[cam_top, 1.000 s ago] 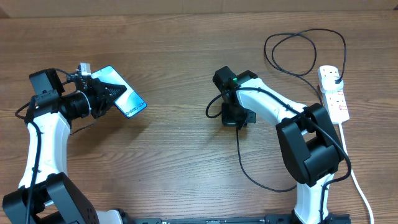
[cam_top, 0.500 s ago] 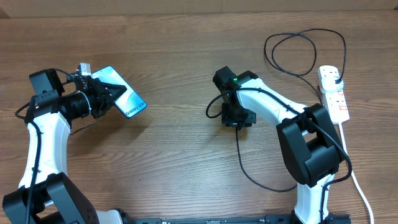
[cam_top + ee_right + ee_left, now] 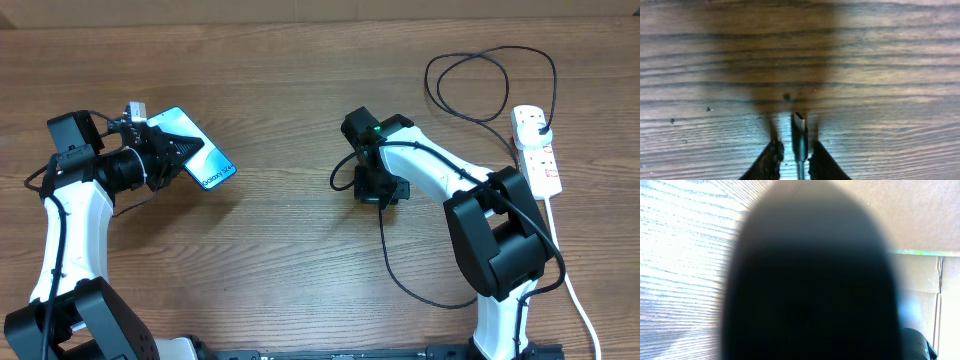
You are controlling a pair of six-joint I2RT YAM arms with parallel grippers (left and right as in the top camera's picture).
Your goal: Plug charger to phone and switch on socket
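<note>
Holding the phone [image 3: 212,167] off the table [image 3: 280,270] at the upper left of the overhead frame, the left gripper [image 3: 176,152] is clamped on one long side of it. The lit blue screen tilts toward the centre of the frame, with its small dark text at the lower-right end. The left wrist view tells little (a dark blurred shape fills its middle). Around that shape are washed-out wood grain on the left and cardboard [image 3: 920,280] on the right.

The right gripper [image 3: 378,192] points down at the table near the centre of the overhead frame. In the right wrist view its fingertips [image 3: 773,156] stand narrowly apart at the bottom edge, one on each side of the charger [image 3: 799,132], whose connector tip pokes up between them over the wood. Thin slivers of light show beside the cable, so I cannot tell whether the jaws pinch it or only flank it.

From the gripper the thin black cable runs down the overhead frame and curves toward the lower right, where the arm hides it. More of it loops at the upper right, and its black plug sits in the top end of the socket [image 3: 541,165]. The socket lies along the right edge, its white cord [image 3: 580,300] trailing to the lower right.

The table is brown wood grain with darker streaks, and a pale cardboard strip borders the top of the overhead frame.
</note>
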